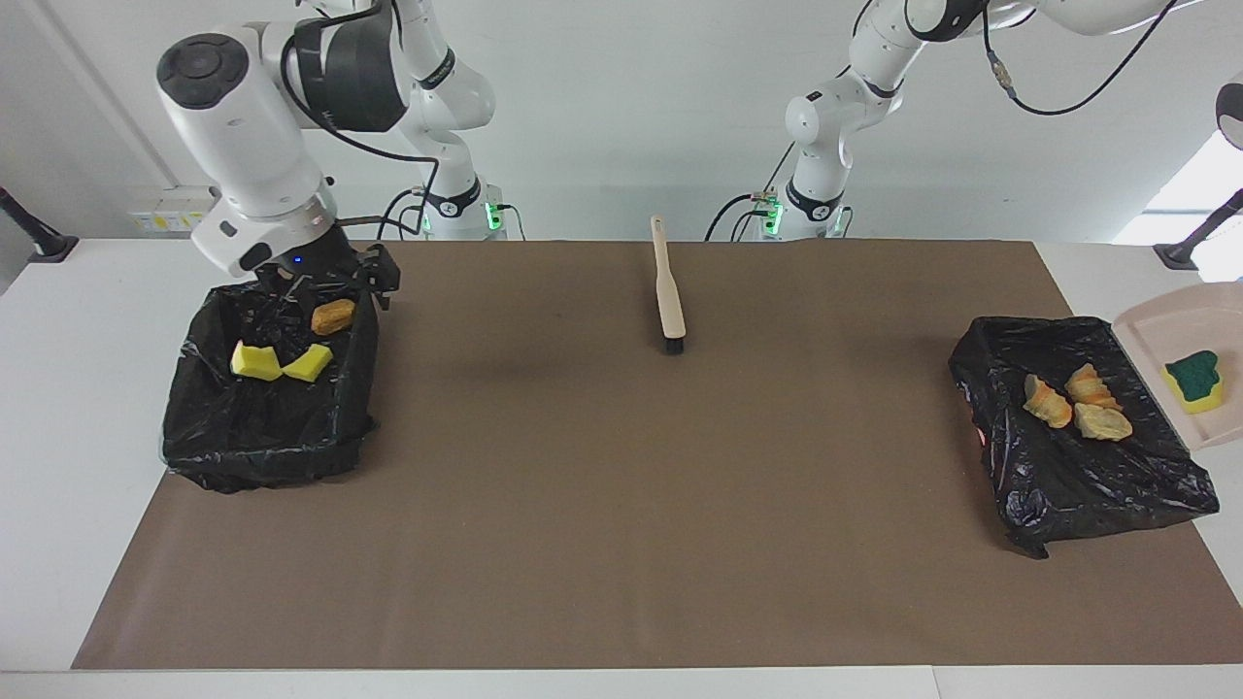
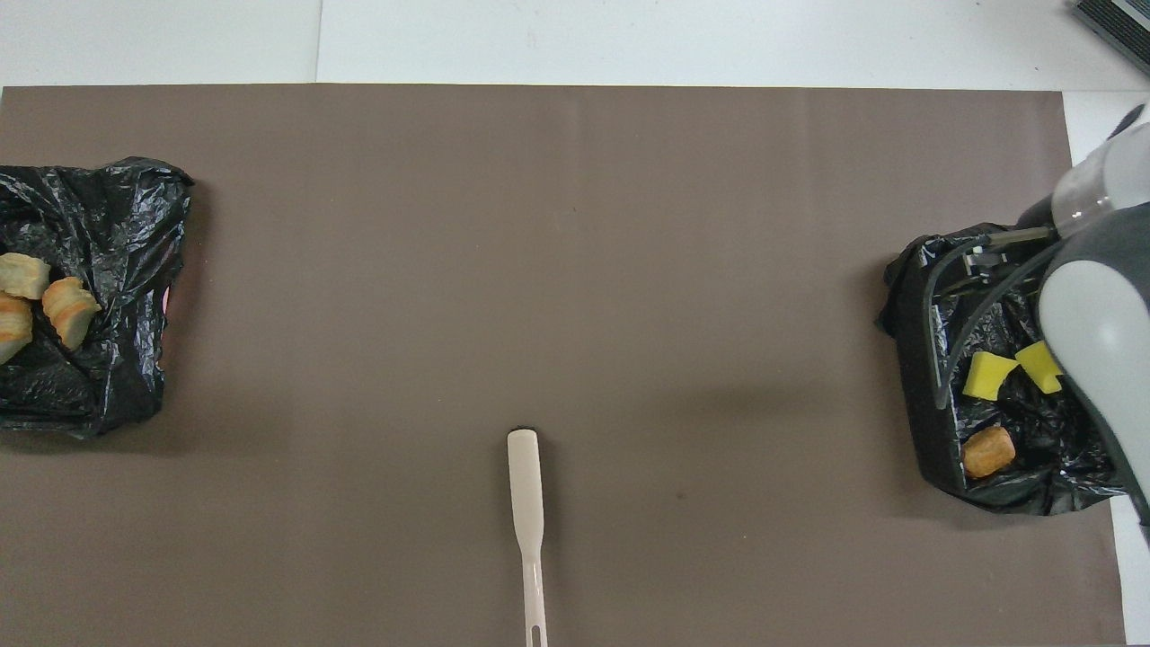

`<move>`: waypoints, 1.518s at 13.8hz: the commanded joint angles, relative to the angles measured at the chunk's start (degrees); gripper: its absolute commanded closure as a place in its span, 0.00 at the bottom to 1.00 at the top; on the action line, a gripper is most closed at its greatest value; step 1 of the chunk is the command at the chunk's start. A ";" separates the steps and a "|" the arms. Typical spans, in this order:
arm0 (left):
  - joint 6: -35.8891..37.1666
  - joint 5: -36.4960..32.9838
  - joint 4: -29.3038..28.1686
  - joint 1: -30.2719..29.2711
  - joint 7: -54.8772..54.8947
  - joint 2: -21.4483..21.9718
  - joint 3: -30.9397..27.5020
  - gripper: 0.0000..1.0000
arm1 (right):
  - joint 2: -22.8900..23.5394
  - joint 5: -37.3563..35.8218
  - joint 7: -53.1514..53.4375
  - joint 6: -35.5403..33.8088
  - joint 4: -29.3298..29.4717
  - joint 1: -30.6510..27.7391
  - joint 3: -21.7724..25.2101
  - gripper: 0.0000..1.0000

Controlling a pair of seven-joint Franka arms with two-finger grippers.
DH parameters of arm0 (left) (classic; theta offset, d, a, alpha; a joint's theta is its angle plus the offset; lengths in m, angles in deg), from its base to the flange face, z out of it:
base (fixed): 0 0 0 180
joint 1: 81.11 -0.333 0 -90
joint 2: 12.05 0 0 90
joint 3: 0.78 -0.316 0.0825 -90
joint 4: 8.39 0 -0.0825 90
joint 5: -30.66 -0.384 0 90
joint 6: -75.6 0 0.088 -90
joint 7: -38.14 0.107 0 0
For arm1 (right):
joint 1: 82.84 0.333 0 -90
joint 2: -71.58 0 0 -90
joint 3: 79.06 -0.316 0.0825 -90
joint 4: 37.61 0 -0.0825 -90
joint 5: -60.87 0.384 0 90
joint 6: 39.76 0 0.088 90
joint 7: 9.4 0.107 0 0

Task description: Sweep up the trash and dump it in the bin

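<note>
A black-lined bin at the right arm's end holds two yellow sponge bits and a brown bread lump; they also show in the overhead view. My right gripper hangs over this bin, also in the overhead view. A second black-lined bin at the left arm's end holds three tan bread lumps. A green-and-yellow sponge lies on the beige dustpan beside that bin. My left gripper is out of view.
The beige brush with black bristles lies on the brown mat midway between the bins, close to the robots; it also shows in the overhead view. A black stand is at the left arm's end.
</note>
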State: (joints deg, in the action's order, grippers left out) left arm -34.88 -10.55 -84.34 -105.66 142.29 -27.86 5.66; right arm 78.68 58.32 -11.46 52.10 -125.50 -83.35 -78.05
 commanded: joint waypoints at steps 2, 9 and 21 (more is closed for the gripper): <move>1.41 13.18 0.28 1.00 -9.01 2.62 -0.46 1.00 | -4.63 0.62 2.75 0.44 -0.69 0.25 2.33 0.00; 9.23 22.75 -5.25 9.69 -43.57 6.31 0.50 1.00 | -8.78 4.05 1.97 -0.89 -5.18 -0.45 1.89 0.00; 6.69 39.01 -21.33 26.37 -89.44 12.03 0.59 1.00 | -8.69 4.13 1.97 -0.89 -5.18 0.16 1.80 0.00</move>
State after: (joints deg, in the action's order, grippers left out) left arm -25.99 26.83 -102.28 -82.47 58.02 -18.01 7.43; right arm 70.93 61.59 -9.26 50.85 -129.46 -82.98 -76.20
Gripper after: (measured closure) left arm 0.692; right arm 0.000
